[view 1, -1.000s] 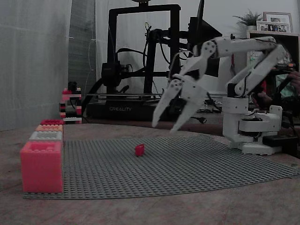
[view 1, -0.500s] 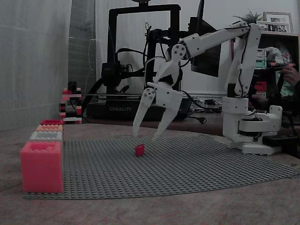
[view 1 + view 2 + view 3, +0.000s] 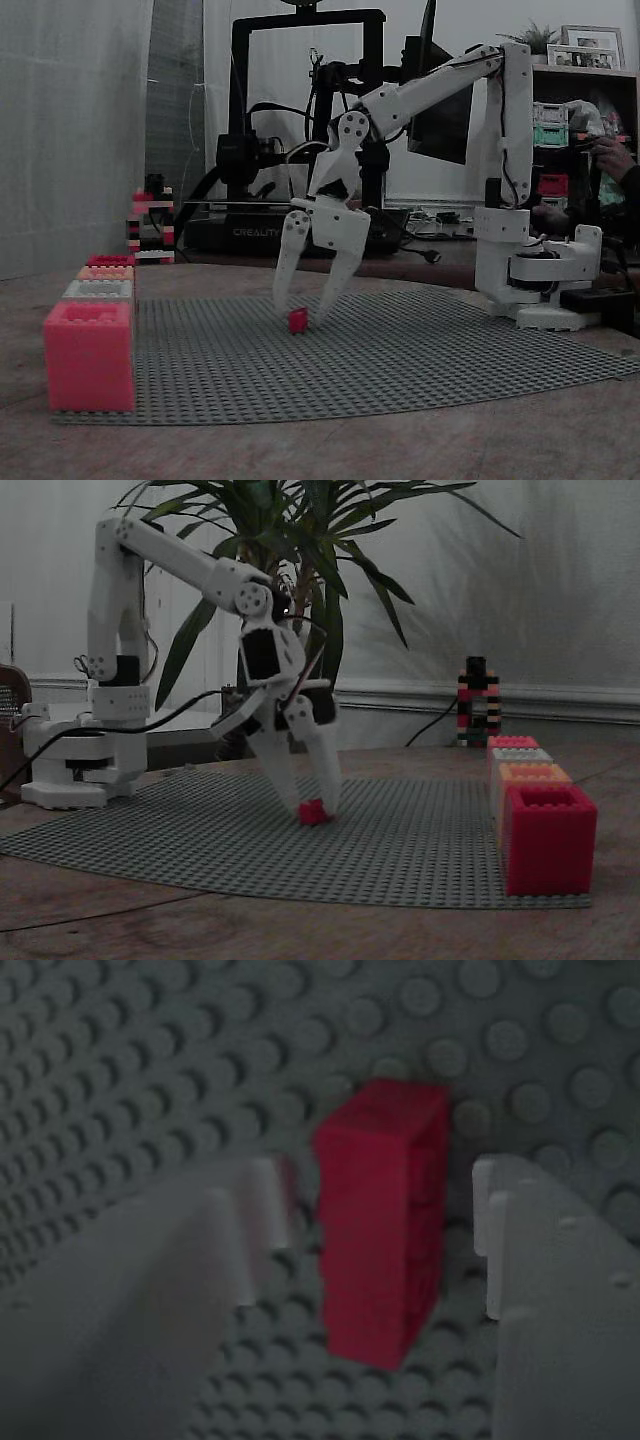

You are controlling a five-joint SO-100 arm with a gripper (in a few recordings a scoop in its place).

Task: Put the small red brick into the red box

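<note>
Claw [image 3: 301,300] of mine hangs low over the grey studded baseplate [image 3: 420,345], its two white prongs spread apart and pointing down with nothing gripped between them. In my wrist view the small red brick [image 3: 383,1222] stands on the studs in the gap between my fingers [image 3: 255,1222], with a strip of plate showing on either side of it, so neither prong touches it. In both fixed views my fingertips come down on either side of that brick [image 3: 297,320] [image 3: 314,812], which sits on the plate near its middle. My white arm [image 3: 425,90] rises from the claw to a high elbow and drops to its base [image 3: 540,270], which stands at the plate's edge on the counter [image 3: 330,450]. Well apart from the brick, along one side of the plate, runs a row of brick-built boxes. The red box [image 3: 549,838] is the nearest one in a fixed view, open at the top with a studded rim, and it reads pinker in the other fixed view [image 3: 89,354]. Behind it stand a pale orange box [image 3: 533,776], a grey box [image 3: 521,756] and a small red one [image 3: 511,742]. Past the row stands a striped brick tower [image 3: 477,702]. A leafy plant [image 3: 300,540] rises behind my arm, and a black printer frame [image 3: 305,120] stands behind the counter.
</note>
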